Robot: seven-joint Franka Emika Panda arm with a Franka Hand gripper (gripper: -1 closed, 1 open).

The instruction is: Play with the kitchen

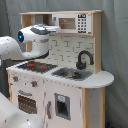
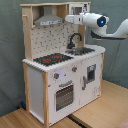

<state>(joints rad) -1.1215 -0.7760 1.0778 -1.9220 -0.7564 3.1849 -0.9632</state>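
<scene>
I am seeing the white arm's gripper (image 2: 69, 19) hovering by the white-and-wood toy kitchen (image 2: 60, 75), above its grey sink (image 1: 71, 74); fingers open or closed: I cannot tell; sink contents: I cannot tell.

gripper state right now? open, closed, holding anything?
Gripper: cannot be told. The arm's end reaches toward the microwave on the toy kitchen, and its tip is visible in both exterior views.

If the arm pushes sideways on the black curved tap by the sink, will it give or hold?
The black curved tap is thin and arched, so it probably flexes or swivels rather than staying rigid. It looks like light plastic, so go gently. The white and light wood toy kitchen is tall and narrow, so a hard shove up there might rock it.
</scene>
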